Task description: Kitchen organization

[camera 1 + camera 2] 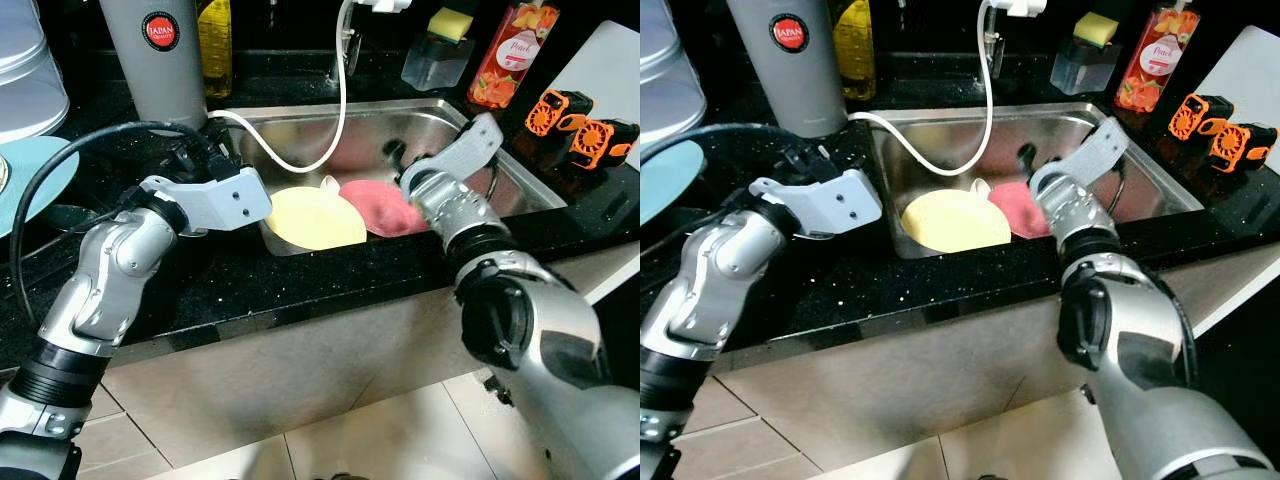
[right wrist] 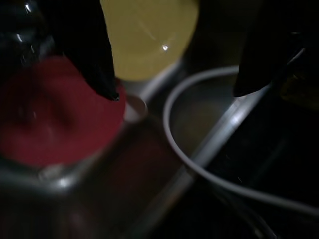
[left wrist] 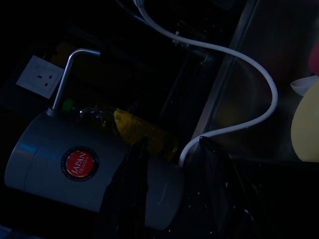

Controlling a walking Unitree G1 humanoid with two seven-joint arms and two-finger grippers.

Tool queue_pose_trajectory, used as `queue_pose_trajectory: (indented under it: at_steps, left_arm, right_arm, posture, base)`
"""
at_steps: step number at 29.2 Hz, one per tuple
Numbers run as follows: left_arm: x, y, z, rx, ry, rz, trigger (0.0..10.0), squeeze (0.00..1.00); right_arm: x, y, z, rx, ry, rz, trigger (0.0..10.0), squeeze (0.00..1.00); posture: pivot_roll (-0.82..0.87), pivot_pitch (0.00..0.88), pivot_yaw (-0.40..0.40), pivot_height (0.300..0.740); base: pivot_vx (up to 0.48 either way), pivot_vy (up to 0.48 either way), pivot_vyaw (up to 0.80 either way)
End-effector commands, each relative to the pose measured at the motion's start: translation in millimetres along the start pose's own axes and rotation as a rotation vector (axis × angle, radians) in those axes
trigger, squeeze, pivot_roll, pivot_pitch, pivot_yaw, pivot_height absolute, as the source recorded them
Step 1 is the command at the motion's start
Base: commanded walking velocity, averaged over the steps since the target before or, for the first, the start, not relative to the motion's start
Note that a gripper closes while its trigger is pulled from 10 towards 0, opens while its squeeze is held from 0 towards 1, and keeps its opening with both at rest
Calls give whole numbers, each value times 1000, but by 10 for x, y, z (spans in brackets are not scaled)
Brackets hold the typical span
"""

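A yellow plate [image 1: 312, 217] and a red plate [image 1: 385, 207] lie side by side in the steel sink [image 1: 515, 190], with a small white bowl [image 1: 330, 183] behind them. My right gripper [image 2: 174, 93] is above the sink, open, hovering behind the red plate [image 2: 55, 114] and holding nothing. My left gripper [image 3: 172, 142] is over the black counter left of the sink, open and empty. It points toward the grey canister [image 3: 75, 159] and the white hose [image 3: 239, 64].
The white hose [image 1: 340, 110] loops from the tap into the sink. The grey canister [image 1: 160, 60] and a yellow bottle [image 1: 215, 45] stand behind the left arm. A pale blue plate [image 1: 30, 180] lies far left. An orange soap bottle [image 1: 512, 55], a sponge holder [image 1: 438, 55] and orange-black gadgets [image 1: 580, 125] sit right.
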State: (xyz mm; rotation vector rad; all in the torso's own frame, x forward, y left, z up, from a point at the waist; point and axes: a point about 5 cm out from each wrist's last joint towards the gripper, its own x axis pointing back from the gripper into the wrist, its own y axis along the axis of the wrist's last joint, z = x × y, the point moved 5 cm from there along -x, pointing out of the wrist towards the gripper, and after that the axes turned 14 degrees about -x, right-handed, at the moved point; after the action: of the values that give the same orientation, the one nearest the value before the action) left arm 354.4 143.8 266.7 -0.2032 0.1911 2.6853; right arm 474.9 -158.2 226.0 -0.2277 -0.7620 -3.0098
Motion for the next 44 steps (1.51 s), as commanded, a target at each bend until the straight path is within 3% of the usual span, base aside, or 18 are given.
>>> queue_pose_trajectory:
  at_steps: [1,4,6,7,8,12,20,23,24,27,34,36,37,39,40,41,43,44]
  left_arm:
    - [-25,59,-19,16,-2,-12,10000,0]
    - [-23,52,-18,15,-6,-13,10000,0]
    - [-23,42,-18,16,-10,-13,10000,0]
    - [-23,42,-18,16,-10,-13,10000,0]
    - [-21,36,-20,17,-14,-13,10000,0]
    - [11,-79,9,31,-18,33,10000,0]
    - [167,-297,40,66,-17,158,10000,0]
    - [237,-392,57,81,-3,234,10000,0]
    - [333,-517,69,129,34,357,10000,0]
    - [432,-592,38,132,28,428,10000,0]
    - [566,-663,-34,98,-24,472,10000,0]
    - [669,-741,-82,91,-56,511,10000,0]
    - [823,-838,-155,84,-92,569,10000,0]
    - [823,-838,-155,84,-92,569,10000,0]
    - [946,-902,-215,87,-115,615,10000,0]
    - [946,-902,-215,87,-115,615,10000,0]
    - [1238,-1027,-319,102,-121,745,10000,0]
    - [1238,-1027,-319,102,-121,745,10000,0]
  right_arm:
    - [7,137,44,-13,28,-38,10000,1000]
    - [19,214,76,5,63,-51,10000,1000]
    - [32,245,104,35,100,-49,10000,200]
    - [32,245,104,35,100,-49,10000,200]
    - [40,252,124,53,121,-48,10000,0]
    - [109,194,216,213,225,-16,10000,0]
    - [414,28,487,349,477,59,10000,0]
    - [438,49,441,368,470,59,10000,0]
    - [467,135,378,386,460,47,10000,0]
    - [478,207,308,406,443,44,10000,0]
    - [496,268,177,443,406,57,10000,0]
    - [513,251,106,460,390,78,10000,0]
    - [530,230,37,478,376,95,10000,0]
    - [530,230,37,478,376,95,10000,0]
    - [540,217,-9,488,365,105,10000,0]
    - [540,217,-9,488,365,105,10000,0]
    - [529,211,-54,491,350,110,10000,0]
    - [529,211,-54,491,350,110,10000,0]
  posture:
    - [222,39,-118,740]
    - [214,36,-110,740]
    - [204,33,-100,740]
    - [204,33,-100,740]
    - [199,33,-96,740]
    - [182,27,-80,740]
    - [177,24,-78,740]
    - [177,24,-78,740]
    - [184,24,-74,740]
    - [194,26,-73,740]
    - [202,25,-74,740]
    - [209,26,-72,740]
    - [219,29,-70,740]
    - [219,29,-70,740]
    - [219,29,-70,740]
    - [219,29,-70,740]
    - [233,35,-71,740]
    - [233,35,-71,740]
  base:
    - [0,0,0]
    - [0,0,0]
    - [0,0,0]
    - [0,0,0]
    - [0,0,0]
    - [0,0,0]
    - [0,0,0]
    - [0,0,0]
    - [0,0,0]
    - [0,0,0]
    - [0,0,0]
    - [0,0,0]
    - [0,0,0]
    - [0,0,0]
    - [0,0,0]
    - [0,0,0]
    - [0,0,0]
    - [0,0,0]
